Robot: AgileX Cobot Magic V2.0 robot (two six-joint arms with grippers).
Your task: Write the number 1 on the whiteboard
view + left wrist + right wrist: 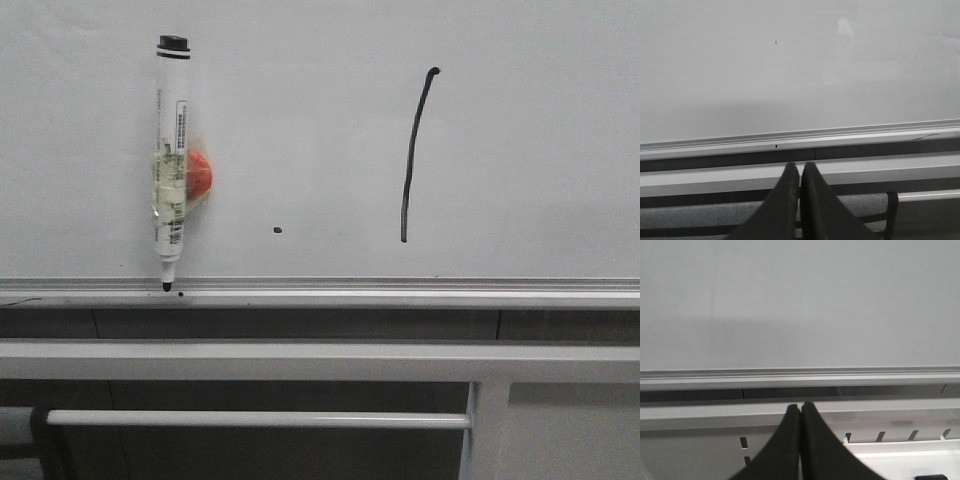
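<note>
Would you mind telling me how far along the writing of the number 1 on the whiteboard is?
It looks done: the number 1 stands on the whiteboard. The marker hangs uncapped, stuck to the board. Nothing is in hand: the left hand and right hand are shut and empty. Perhaps only capping remains.

Office or classroom: framed whiteboard (320, 140), marker (171, 160).

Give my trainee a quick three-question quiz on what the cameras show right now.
1. True or false: a black stroke is on the whiteboard.
2. The marker stands with its tip pointing: A) up, B) down, C) sideways.
3. How do both arms' jaws stand?

Key: 1. True. 2. B, tip at the bottom rail, with a red magnet behind it. 3. Closed and empty, on the left gripper and the right gripper alike.
</note>
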